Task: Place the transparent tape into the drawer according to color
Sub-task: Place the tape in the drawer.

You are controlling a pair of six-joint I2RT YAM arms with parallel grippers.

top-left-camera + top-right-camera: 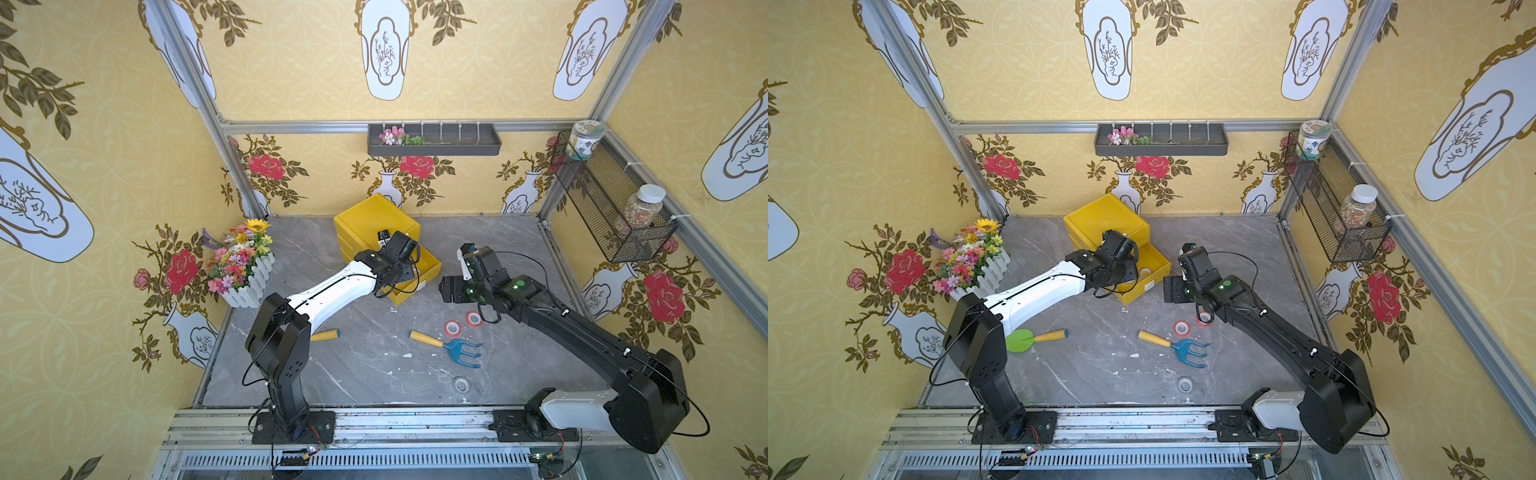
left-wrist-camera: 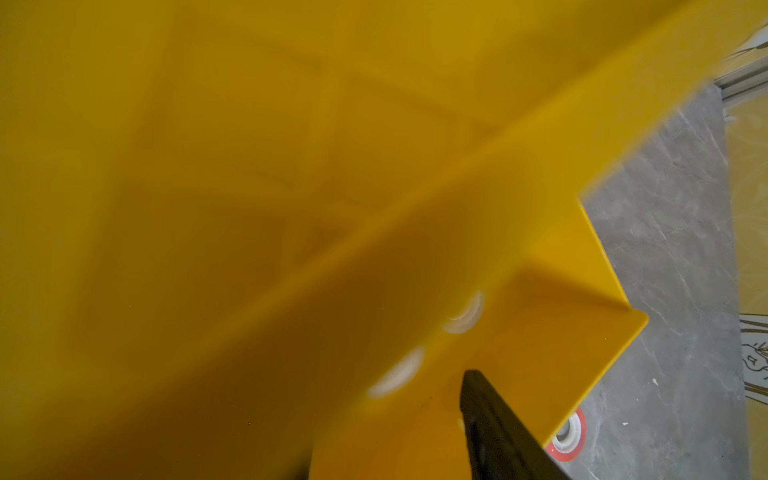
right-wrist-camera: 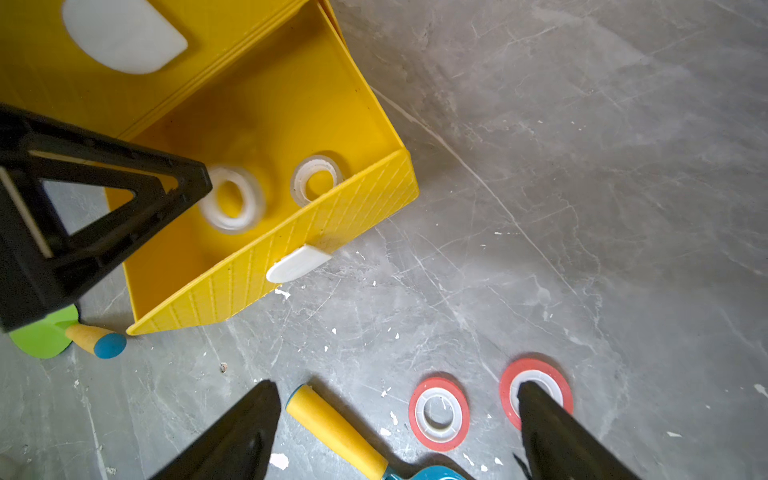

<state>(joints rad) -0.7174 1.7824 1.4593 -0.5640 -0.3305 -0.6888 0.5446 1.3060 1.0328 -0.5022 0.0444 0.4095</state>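
Note:
The yellow cabinet's (image 1: 374,216) bottom drawer (image 1: 432,266) is pulled out. My left gripper (image 1: 384,239) hangs over it with its jaws parted and nothing between them. Two clear tape rolls lie in the drawer: one (image 3: 232,199), blurred, right beside a left finger (image 3: 178,187), the other (image 3: 318,178) against the front wall. My right gripper (image 3: 395,415) hovers open above the table. Two red tape rolls (image 3: 438,413) (image 3: 536,386) lie below it, the second partly hidden by a finger. A clear-grey roll (image 1: 461,385) lies near the table's front edge.
A blue rake with a yellow handle (image 1: 449,345) lies just in front of the red rolls. A green shovel (image 1: 1021,340) lies under the left arm. A flower box (image 1: 243,262) stands at the left wall. A wire basket (image 1: 611,208) hangs on the right wall.

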